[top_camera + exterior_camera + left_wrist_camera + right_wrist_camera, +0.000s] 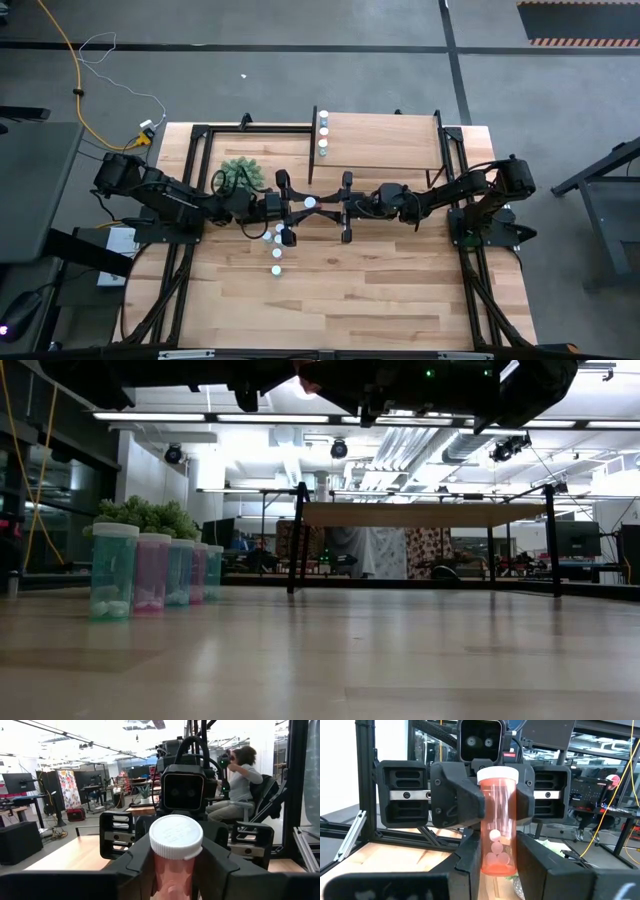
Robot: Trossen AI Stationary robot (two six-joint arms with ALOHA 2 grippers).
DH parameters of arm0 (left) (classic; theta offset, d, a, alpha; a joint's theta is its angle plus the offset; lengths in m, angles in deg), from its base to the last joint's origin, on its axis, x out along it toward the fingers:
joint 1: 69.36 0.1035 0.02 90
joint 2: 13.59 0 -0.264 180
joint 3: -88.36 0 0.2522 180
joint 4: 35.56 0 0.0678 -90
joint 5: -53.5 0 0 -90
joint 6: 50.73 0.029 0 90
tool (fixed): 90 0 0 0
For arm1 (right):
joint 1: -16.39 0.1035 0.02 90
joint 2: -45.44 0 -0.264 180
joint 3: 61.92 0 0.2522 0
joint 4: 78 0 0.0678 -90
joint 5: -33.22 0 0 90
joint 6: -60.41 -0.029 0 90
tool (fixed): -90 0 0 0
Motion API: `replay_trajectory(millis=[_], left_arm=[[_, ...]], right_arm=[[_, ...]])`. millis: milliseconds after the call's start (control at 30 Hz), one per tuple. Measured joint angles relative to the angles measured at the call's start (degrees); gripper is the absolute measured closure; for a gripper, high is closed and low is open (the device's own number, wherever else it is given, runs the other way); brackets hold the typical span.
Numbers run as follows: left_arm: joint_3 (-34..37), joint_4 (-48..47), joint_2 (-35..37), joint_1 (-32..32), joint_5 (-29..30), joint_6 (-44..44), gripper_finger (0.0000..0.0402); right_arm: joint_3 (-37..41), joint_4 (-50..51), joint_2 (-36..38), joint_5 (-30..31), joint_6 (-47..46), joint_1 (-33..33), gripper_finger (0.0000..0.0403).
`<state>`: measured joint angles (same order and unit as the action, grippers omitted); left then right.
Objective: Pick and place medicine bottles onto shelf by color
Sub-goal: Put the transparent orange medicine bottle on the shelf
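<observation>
Above the striped wooden tabletop [350, 290] centre | left gripper [291, 208] and right gripper [345, 208] both clenched on one pink medicine bottle [497, 832] | shelf [385, 140] far, three bottles [323, 133] on its left edge | row of bottles [150, 572] by plant [240, 176] | seated person [237, 785] in the room.

**Pink bottle pinched between two grippers**

Seen past the left gripper [175, 870]: dark fingers [137, 865] pressed against both sides of a pink medicine bottle [172, 875], upright, white ribbed cap [176, 836] on top. Directly behind the bottle, facing this way, the right gripper [176, 851], its black fingers close to the bottle's sides, wrist camera housing [183, 791] above them. Below, light wooden tabletop [75, 855]. Beyond the table, an open room: a person seated in a chair [240, 785], arms raised, a monitor [17, 782] on a desk, patterned fabric [69, 787] hanging nearby, ceiling strip lights overhead.
</observation>
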<state>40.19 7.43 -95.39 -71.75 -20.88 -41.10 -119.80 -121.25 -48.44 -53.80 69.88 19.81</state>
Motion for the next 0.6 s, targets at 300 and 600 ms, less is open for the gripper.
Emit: replay_trajectory(millis=[300,600], left_arm=[[0.0,-2.9,0.5,-0.1,0.1,1.5,0.0235],[0.1,-7.7,4.3,-0.5,1.6,1.5,0.0182]], right_arm=[[0.0,0.0,0.0,0.1,0.0,0.0,0.0315],[0.0,-0.4,0.0,0.2,0.0,0.0,0.0315]])
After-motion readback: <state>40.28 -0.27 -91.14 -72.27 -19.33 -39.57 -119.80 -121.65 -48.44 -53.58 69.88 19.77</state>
